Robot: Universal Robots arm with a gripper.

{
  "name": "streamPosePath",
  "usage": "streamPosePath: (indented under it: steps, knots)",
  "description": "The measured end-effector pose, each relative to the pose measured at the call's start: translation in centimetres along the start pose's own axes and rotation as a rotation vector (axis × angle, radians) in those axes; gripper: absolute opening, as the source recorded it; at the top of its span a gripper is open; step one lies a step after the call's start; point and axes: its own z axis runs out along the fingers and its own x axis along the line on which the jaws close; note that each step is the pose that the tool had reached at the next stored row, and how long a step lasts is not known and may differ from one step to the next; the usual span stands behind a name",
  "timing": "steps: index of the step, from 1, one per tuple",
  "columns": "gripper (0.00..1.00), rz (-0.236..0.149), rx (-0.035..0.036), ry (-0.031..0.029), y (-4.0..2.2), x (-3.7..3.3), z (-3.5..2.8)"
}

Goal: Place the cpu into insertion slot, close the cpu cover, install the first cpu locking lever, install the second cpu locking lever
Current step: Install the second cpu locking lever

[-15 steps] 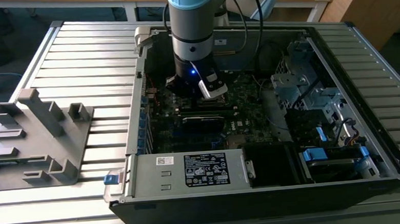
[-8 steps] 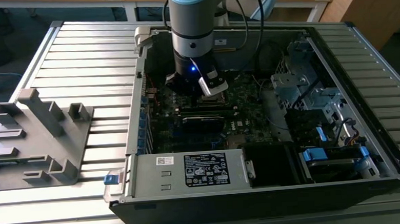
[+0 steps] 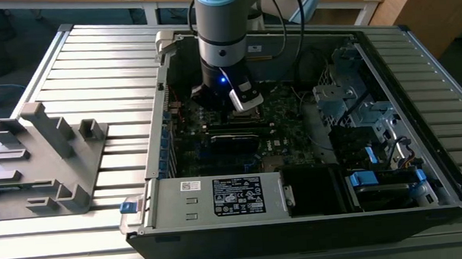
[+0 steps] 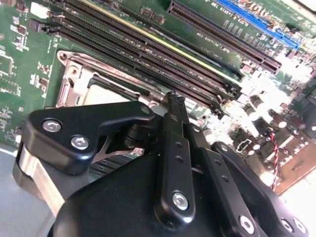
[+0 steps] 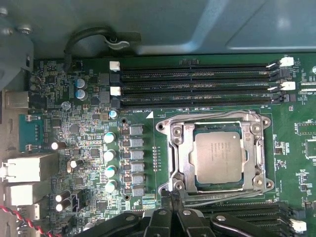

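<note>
- One gripper point(image 5: 170, 201), fingers pressed together and empty, tips at the cover's point(image 5: 178, 148) edge.
- Cpu point(image 5: 218, 157) seated in the slot point(image 5: 190, 129), cover closed around it.
- Memory slots point(image 5: 197, 84) beside the socket.

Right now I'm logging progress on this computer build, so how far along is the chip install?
Done: the chip sits in its socket, and the metal cover frame lies flat around it. In hand: the gripper is down at the socket's edge, by the thin wire levers there; it holds nothing I can see. Left: whether either lever is latched can't be told, so count both as open.
</note>
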Motion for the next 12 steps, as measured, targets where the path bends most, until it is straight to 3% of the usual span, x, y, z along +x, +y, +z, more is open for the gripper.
streamPosePath:
  steps: [12]
  knots:
    - [0.11, 0.000, -0.0019, -0.0004, 0.05, 0.04, 0.65]
